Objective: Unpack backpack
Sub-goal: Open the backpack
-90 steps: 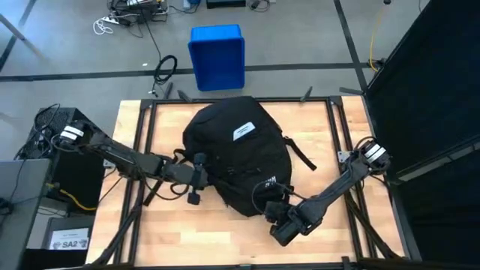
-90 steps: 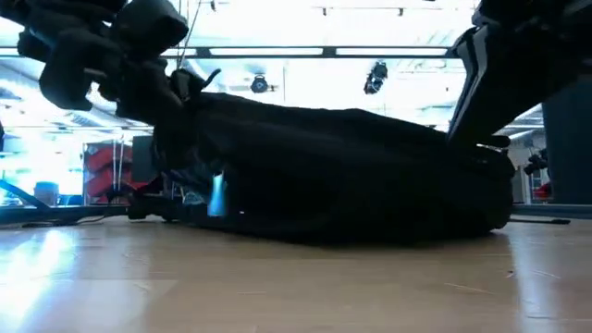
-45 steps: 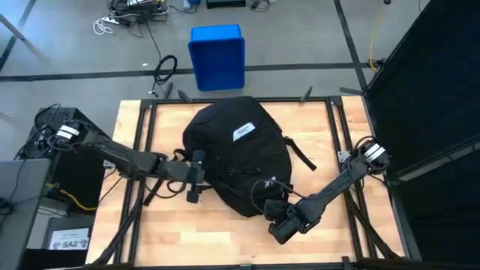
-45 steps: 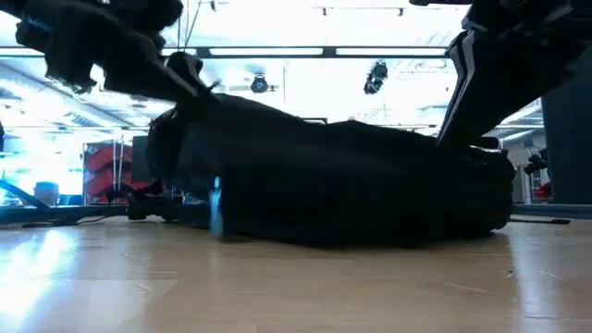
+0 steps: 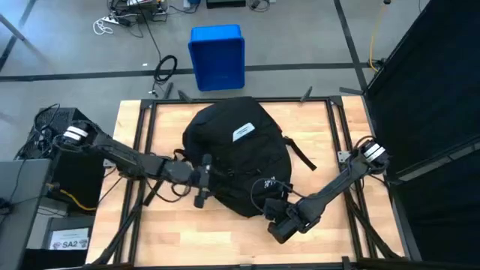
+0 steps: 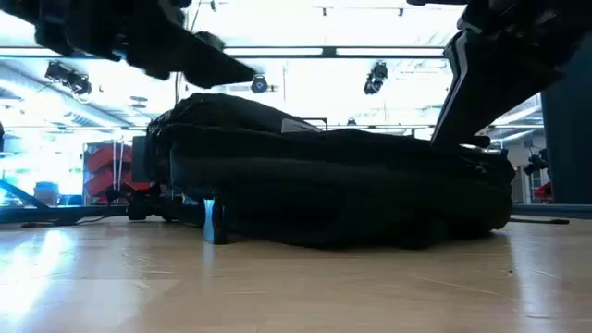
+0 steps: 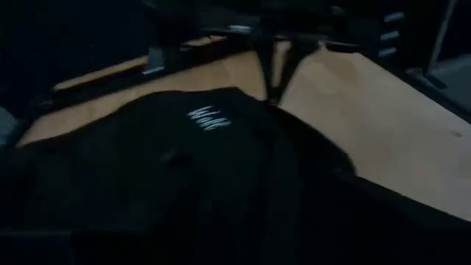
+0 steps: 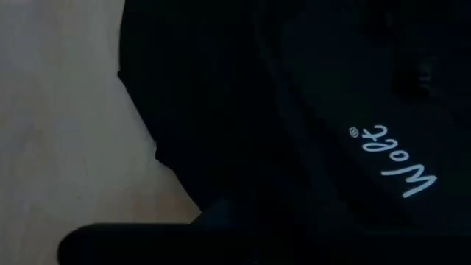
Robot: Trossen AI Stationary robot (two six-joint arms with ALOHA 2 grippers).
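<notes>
The black backpack [image 5: 236,154] lies flat on the wooden table [image 5: 322,150], its white label [image 5: 243,132] up. A small blue tag [image 6: 211,222] shows at its near left side, down at the tabletop. My left gripper [image 5: 208,178] hovers open just above the backpack's left near part, clear of the fabric in the low view. My right gripper [image 5: 274,211] is shut at the backpack's near right edge, beside the white logo print [image 8: 394,165]. My right gripper sits against the backpack's near right edge [image 5: 268,201], coming steeply down from the table's right. Its own body hides the fingertips, so I cannot tell whether it pinches fabric or only lies against it.
A blue plastic box [image 5: 217,56] stands on the floor beyond the table's far edge. A black strap [image 5: 300,156] trails from the backpack toward the right. Bare wood shows along the table's near edge and on its right side.
My left gripper has let go of the backpack's left near part and shifted a little toward the table's right, staying above the bag. The fabric it had held up has sunk back, and the blue tag has dropped to the tabletop.
</notes>
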